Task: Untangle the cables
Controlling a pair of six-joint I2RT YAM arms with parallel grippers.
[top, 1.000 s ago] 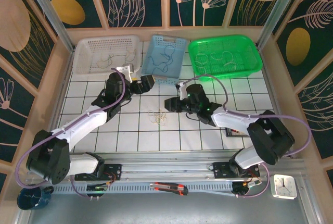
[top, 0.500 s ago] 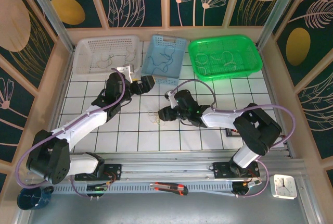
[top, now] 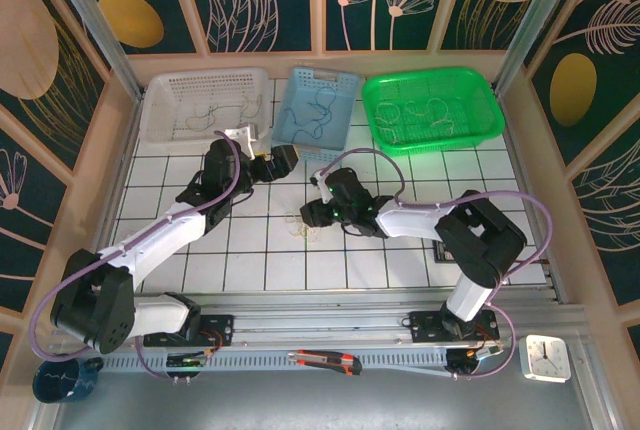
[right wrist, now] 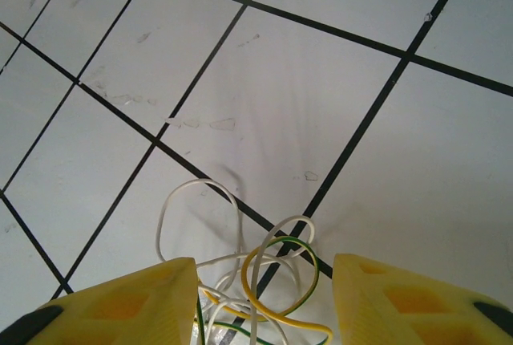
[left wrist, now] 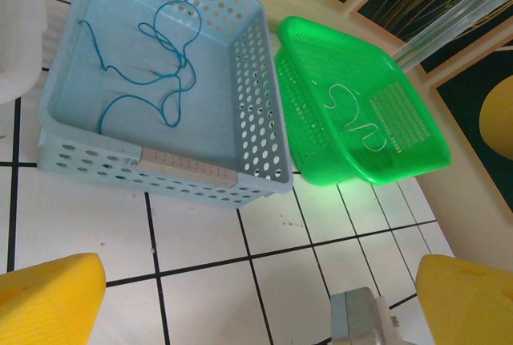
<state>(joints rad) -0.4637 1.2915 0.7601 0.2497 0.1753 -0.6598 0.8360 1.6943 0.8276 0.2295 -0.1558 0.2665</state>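
- My left gripper (left wrist: pixel 256 301) hangs with its yellow fingers spread wide and nothing between them, above the tiled desk (top: pixel 250 260) just in front of the blue basket (left wrist: pixel 188 172).
- My right gripper (right wrist: pixel 264 297) is low over the middle of the desk, its jaws apart and straddling the cables (right wrist: pixel 276 241) without pinching them.
- The cables lie as a small tangle on the white tiles, white, yellow and green-yellow loops overlapping across a black grout line. The nearer part runs under and between the right fingers.
- The blue basket holds a loose blue cable (left wrist: pixel 144 96), and the green basket (left wrist: pixel 304 120) just beside it holds a pale one (left wrist: pixel 353 112).
- A white basket (top: pixel 165 115) stands left of the blue one, with thin wires inside.
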